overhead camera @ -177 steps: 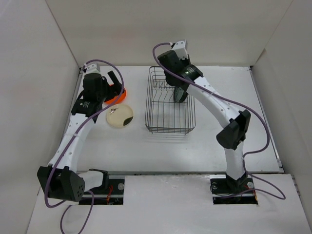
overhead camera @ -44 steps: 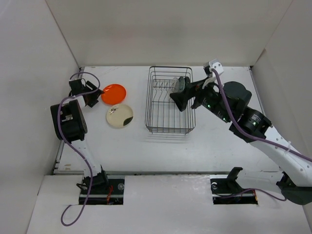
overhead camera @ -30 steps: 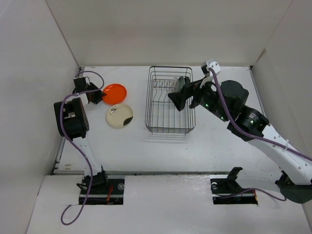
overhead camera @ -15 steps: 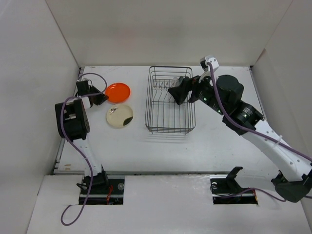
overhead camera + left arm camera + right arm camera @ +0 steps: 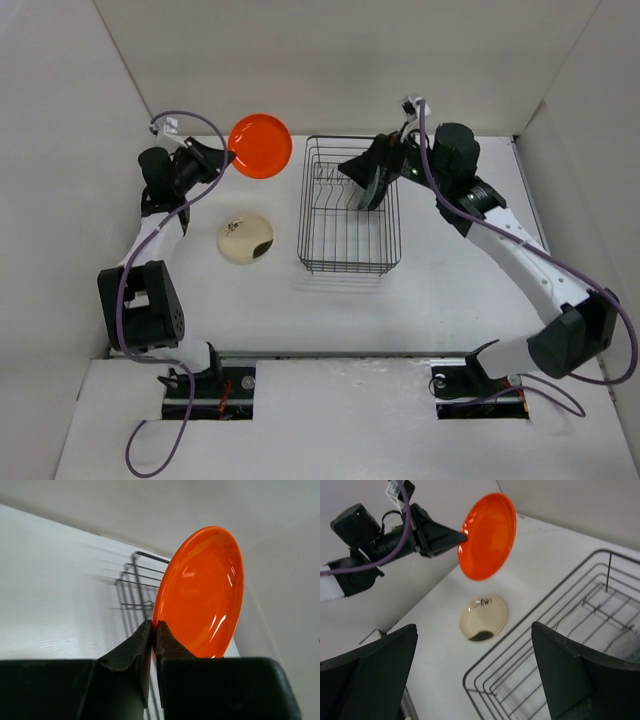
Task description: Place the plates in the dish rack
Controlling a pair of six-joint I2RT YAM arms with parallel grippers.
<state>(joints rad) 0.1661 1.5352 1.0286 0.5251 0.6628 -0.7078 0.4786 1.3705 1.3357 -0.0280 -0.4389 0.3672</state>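
- One thin pinch does all the holding: the left gripper is clamped on the lower rim of the bright orange plate. The plate is held face up in the air, left of the dish rack near its far corner.
- The plate looks light, stiff and glossy. So narrow a hold may let it swivel or slip, so a deeper bite over the rim seems safer.
- The cream plate with a dark patch lies flat on the table, left of the rack, and probably needs a rim grasp too.
- The right gripper hovers over the rack's far end, fingers spread, holding nothing.
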